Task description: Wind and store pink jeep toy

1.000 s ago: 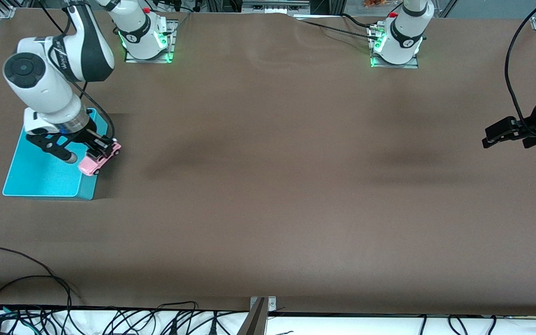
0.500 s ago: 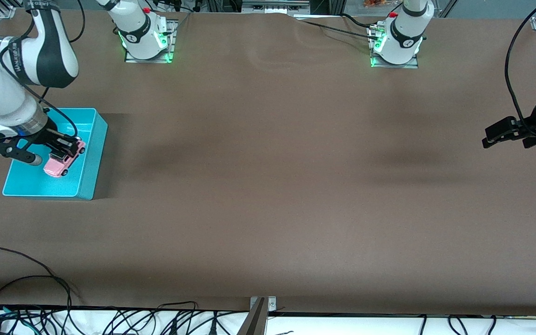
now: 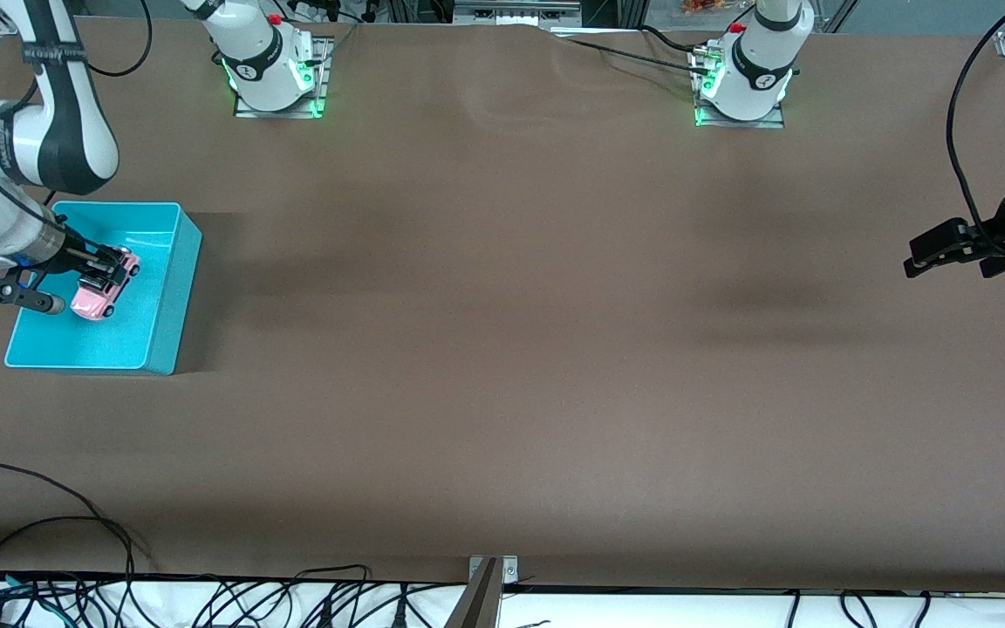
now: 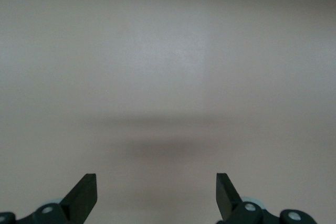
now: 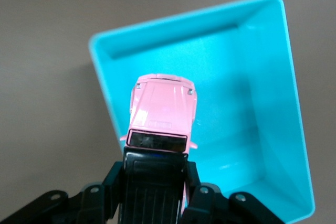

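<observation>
The right pincer [image 3: 103, 277] is clamped on the jeep [image 3: 99, 292], gripping it by the black roof and rear end. In the right wrist view you can see the black fingers [image 5: 195, 192] hugging either side of the dark back half of the jeep [image 5: 163, 111], with the pink hood sticking out past them. The toy hangs in the air above the bin [image 3: 173, 288], roughly level over the turquoise floor, not touching it as far as I can tell. From the wrist camera the jeep sits over the inside of the bin [image 5: 294, 108], close to one of its walls rather than over the middle.

The bin is on the brown bench [image 3: 502, 349] at the right arm's end, nearer the front camera than that arm's base. Nothing else is in it that I can see.

The left pincer [image 3: 926, 253] is over at the left arm's end of the bench, up in the air and just waiting. The left wrist view shows both fingertips [image 4: 84, 195] spread wide apart with only bare bench [image 4: 168, 77] under them, so that one is open and holding nothing.

A bunch of black cables [image 3: 75, 593] run along the bench edge closest to the front camera.
</observation>
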Controlling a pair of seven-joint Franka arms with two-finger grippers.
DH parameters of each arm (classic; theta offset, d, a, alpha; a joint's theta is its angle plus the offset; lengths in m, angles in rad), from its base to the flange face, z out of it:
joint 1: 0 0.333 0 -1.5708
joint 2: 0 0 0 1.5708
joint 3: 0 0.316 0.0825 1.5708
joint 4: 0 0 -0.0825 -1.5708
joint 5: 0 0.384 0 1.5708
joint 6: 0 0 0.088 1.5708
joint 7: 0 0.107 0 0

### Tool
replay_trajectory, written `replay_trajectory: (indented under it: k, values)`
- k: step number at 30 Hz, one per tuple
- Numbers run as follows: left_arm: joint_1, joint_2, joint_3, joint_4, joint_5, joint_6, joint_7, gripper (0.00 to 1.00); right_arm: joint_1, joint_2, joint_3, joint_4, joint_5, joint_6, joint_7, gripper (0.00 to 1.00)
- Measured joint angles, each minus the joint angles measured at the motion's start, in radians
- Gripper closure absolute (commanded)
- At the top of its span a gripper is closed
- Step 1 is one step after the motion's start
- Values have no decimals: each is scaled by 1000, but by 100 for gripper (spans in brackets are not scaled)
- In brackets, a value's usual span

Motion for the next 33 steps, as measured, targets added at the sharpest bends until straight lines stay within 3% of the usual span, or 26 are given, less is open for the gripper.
replay_trajectory:
  k: [11, 29, 30, 33]
  values:
    - [0, 0, 0, 0, 0, -1, 0, 0, -29, 107, -69, 1, 0, 81, -92, 100]
    - [0, 0, 0, 0, 0, -11, 0, 0, -63, 191, -72, -44, 0, 184, -103, 100]
    - [0, 0, 0, 0, 0, -11, 0, 0, -64, 193, -72, -46, 0, 185, -103, 92]
    - [0, 0, 0, 0, 0, -11, 0, 0, -66, 197, -72, -52, 0, 186, -103, 83]
